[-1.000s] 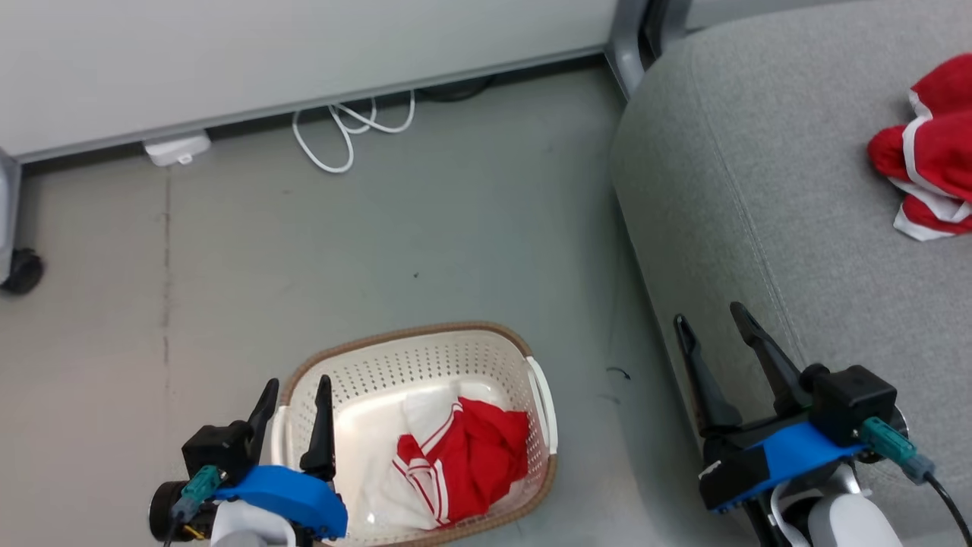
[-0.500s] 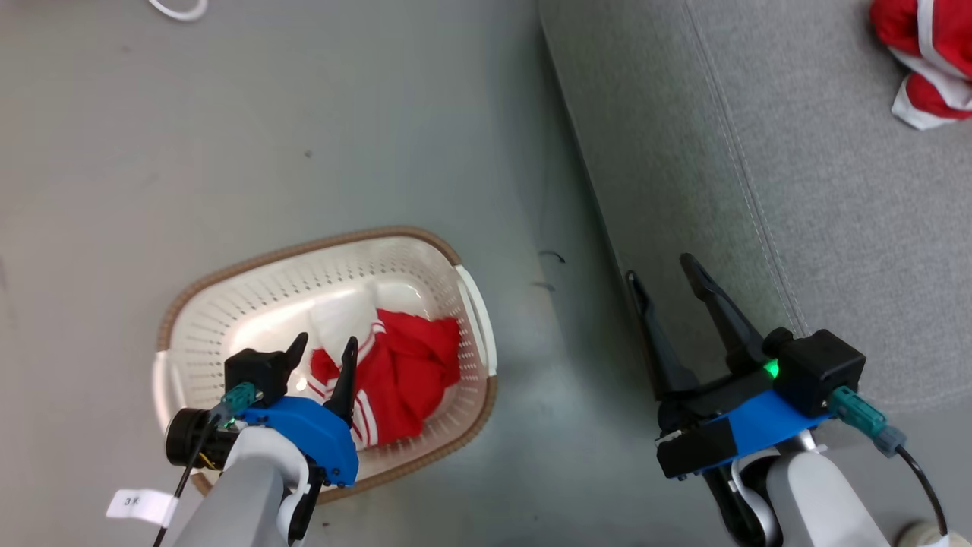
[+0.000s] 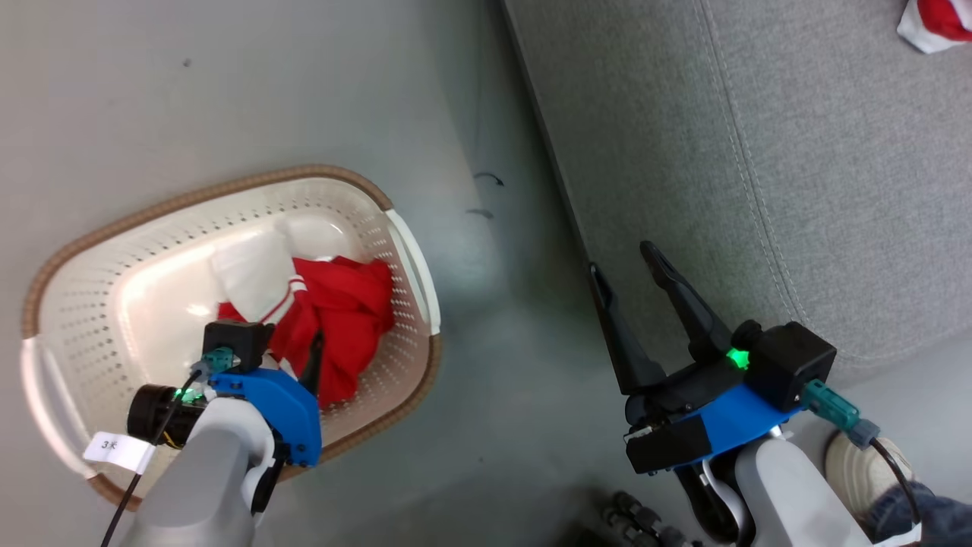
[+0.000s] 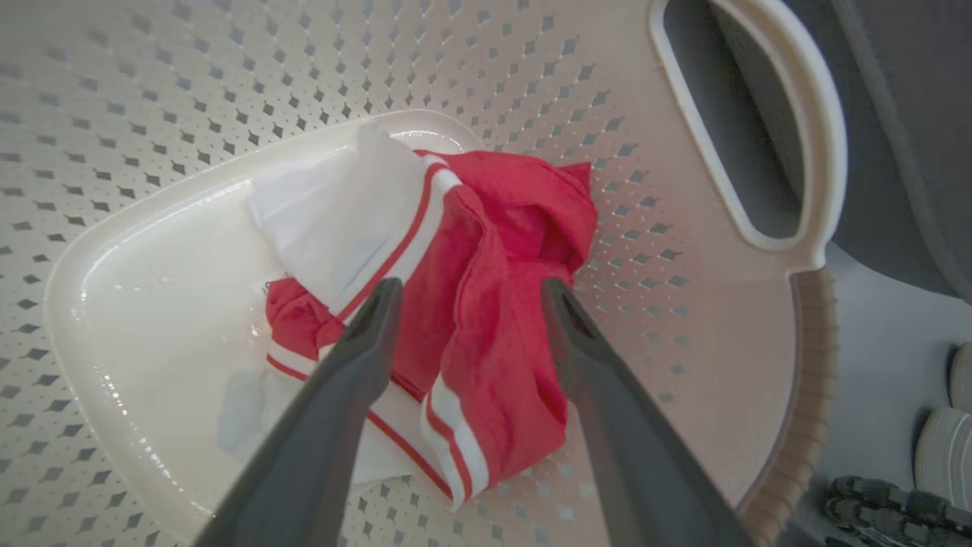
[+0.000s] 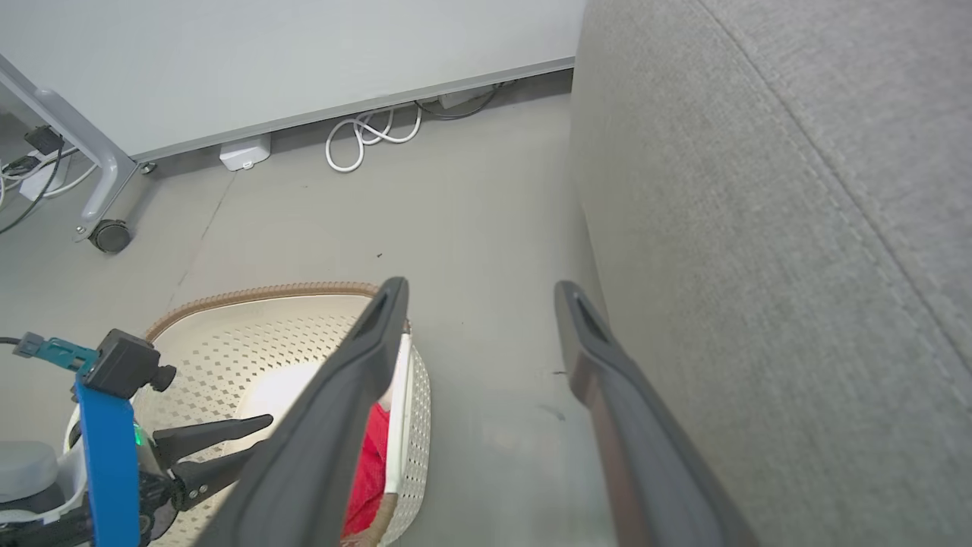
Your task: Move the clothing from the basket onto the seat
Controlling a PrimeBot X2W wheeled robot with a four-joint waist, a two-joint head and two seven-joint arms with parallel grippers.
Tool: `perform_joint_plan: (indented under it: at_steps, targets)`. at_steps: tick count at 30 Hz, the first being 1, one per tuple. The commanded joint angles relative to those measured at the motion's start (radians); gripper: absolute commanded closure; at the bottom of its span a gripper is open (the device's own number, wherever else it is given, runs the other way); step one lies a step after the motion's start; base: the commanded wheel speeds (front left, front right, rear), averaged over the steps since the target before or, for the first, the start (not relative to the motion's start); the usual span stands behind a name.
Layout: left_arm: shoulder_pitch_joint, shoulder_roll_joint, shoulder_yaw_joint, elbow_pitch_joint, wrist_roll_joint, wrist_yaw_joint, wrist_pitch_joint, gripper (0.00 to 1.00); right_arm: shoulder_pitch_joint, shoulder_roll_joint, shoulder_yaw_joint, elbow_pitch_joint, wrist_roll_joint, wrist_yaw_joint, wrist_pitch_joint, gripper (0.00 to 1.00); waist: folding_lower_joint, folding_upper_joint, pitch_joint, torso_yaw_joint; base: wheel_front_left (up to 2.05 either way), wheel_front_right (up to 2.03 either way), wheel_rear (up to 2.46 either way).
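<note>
Left: basket [image 3: 99,304] on the floor [image 3: 493,395], red clothing [image 3: 342,296] bunched inside | left gripper [image 4: 471,287] in basket, jaws apart astride clothing | right gripper [image 3: 620,258] jaws apart, beside seat [image 3: 759,152] edge | right: grey seat, red garment [image 3: 938,19] at far corner

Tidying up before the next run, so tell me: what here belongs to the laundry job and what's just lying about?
Job: red clothing in the basket, seat, second garment on it, left gripper.
Lying about: white cable, caster wheel, shoe.
</note>
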Motion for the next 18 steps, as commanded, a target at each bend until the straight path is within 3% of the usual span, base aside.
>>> perform_joint_plan:
  at_steps: [1,15,16,17,18]
  targets:
    - [-0.026,0.010,-0.007,0.009,-0.006,-0.002,0.005,0.00,-0.023,0.001,0.005,0.003,0.004,0.000,-0.008,0.00,-0.0002,0.0000,0.040,-0.028,0.00,0.00,0.00]
    - [-0.109,0.020,-0.034,0.124,-0.013,0.018,0.023,0.00,-0.052,0.001,0.058,0.027,0.047,0.000,-0.040,0.00,-0.0002,0.0000,0.120,-0.061,0.00,0.00,0.00]
    - [-0.113,0.022,-0.037,0.132,-0.008,0.024,0.021,0.56,-0.055,0.001,0.060,0.030,0.050,0.000,-0.041,0.00,-0.0002,0.0000,0.120,-0.061,0.00,0.00,0.00]
    - [-0.117,0.022,-0.040,0.138,-0.005,0.026,0.019,0.91,-0.058,0.001,0.061,0.034,0.051,0.000,-0.042,0.00,-0.0002,0.0000,0.120,-0.061,0.00,0.00,0.00]
    - [-0.119,0.018,-0.041,0.143,-0.008,0.026,0.020,1.00,-0.060,0.001,0.062,0.038,0.053,0.000,-0.043,0.00,-0.0002,0.0000,0.118,-0.061,0.00,0.00,0.00]
